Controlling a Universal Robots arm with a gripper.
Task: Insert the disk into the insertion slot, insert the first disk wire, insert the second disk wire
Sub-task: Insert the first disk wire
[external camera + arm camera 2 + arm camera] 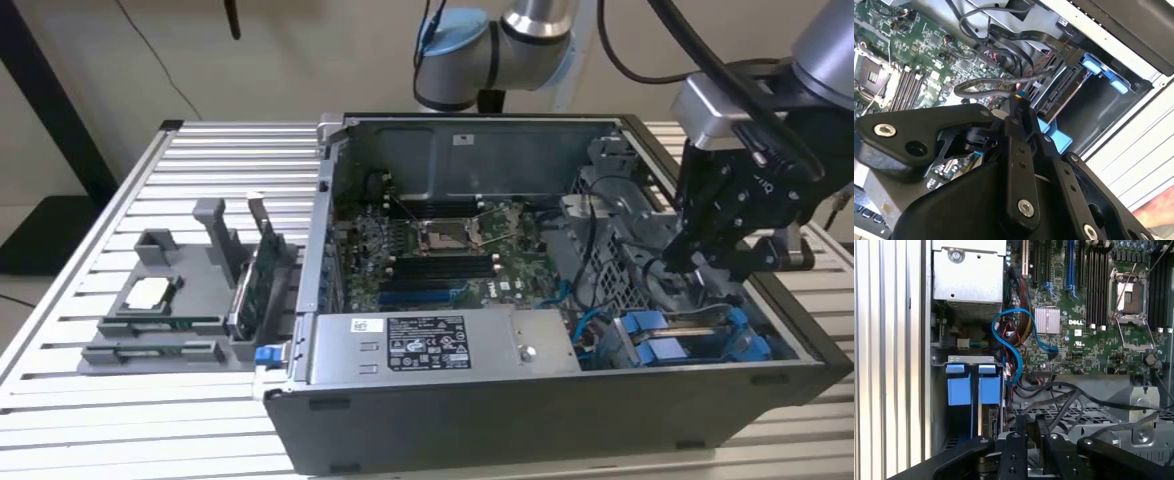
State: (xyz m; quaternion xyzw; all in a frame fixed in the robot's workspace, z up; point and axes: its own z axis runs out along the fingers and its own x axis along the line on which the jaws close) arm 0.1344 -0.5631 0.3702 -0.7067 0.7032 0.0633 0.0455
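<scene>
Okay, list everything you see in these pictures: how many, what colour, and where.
Open dark grey metal computer case: one, on the table.
Green motherboard: one, inside the case.
Grey metal power-supply box with white sticker: one, at the case's near wall.
Dark grey drive bay with blue plastic rails: one, exterior view's right.
Blue cable: one, looped beside the power-supply box.
Grey plastic parts holder: one, exterior view's left.
Silver slatted table: one.
Black gripper: one, lowered into the case by the drive bay.
</scene>
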